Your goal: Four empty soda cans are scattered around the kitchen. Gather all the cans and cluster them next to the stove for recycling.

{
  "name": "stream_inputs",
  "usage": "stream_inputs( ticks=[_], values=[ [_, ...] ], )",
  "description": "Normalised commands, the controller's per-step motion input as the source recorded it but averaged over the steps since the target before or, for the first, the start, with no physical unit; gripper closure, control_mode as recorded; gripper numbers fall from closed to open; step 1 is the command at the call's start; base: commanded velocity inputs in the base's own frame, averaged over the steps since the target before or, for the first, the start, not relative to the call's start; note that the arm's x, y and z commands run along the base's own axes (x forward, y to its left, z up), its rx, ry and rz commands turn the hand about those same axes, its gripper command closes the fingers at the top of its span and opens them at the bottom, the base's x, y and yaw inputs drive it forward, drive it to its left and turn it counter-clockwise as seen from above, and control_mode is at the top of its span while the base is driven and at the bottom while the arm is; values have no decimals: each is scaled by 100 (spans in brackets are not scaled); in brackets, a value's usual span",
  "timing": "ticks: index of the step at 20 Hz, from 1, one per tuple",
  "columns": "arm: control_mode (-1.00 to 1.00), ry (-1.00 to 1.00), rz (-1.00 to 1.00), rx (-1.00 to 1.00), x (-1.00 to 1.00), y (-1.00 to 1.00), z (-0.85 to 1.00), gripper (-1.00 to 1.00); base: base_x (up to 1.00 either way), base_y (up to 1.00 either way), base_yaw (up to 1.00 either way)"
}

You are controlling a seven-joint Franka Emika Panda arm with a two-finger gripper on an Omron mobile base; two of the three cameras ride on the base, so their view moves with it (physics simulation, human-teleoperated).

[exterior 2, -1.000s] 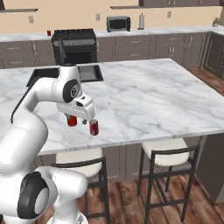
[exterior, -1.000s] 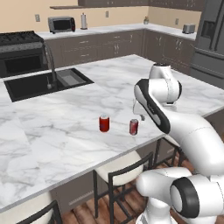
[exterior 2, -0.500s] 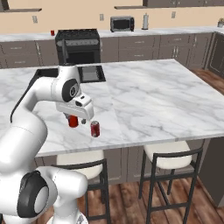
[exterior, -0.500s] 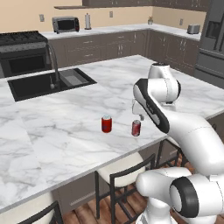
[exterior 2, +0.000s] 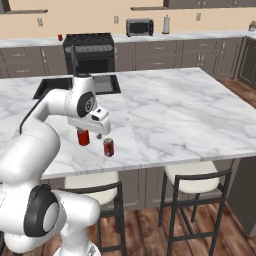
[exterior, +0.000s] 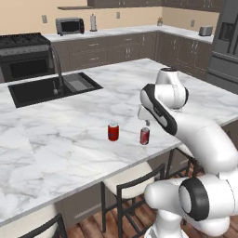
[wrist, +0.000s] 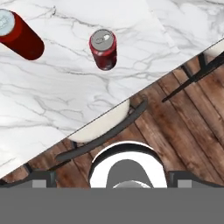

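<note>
Hovering claw: the claw (exterior 2: 98, 134) hangs over the front part of the marble table (exterior: 65, 153), its jaws spread wide apart and gripping nothing.
Nearest can: one red soda can (exterior: 144, 135) stands upright just below and a little to the front of the claw, close to the table's front edge; in the hand view that can (wrist: 103, 49) sits ahead of the fingers, silver top up.
Long axis: vertical, so a straight drop with the jaws to either side of the can looks like the fitting approach.
Second can: another red can (exterior: 113, 132) stands upright beside the first, apart from it, further to the robot's left; in the right base view it (exterior 2: 83, 136) is partly hidden behind the hand.
What stands in the way: nothing lies between the claw and the nearest can; the neighbouring can is close enough that a sideways swing could knock it.
Below the edge: a stool (exterior: 130, 181) is tucked under the table's overhang, above the wood-plank floor (wrist: 183, 127).
Middle distance: a black sink (exterior: 46, 89) with a dark faucet (exterior: 57, 69) is set into the far side of the table.
Far wall: the stove (exterior 2: 88, 50) stands against the back counter, well apart from both cans, with a microwave (exterior 2: 139, 26) further along and a small red object (exterior 2: 60, 37), possibly another can, to the stove's left.
</note>
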Motion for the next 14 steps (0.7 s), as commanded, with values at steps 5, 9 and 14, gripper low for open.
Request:
stream_inputs(
  ticks=[5, 9, 14],
  values=[
    [-100, 0, 15, 5, 74, -6, -17, -100, 0, 0, 0],
    [-100, 0, 6, 0, 65, -21, -30, -100, 0, 0, 0],
    [-100, -1, 0, -2, 65, -2, -34, -100, 0, 0, 0]
  ],
)
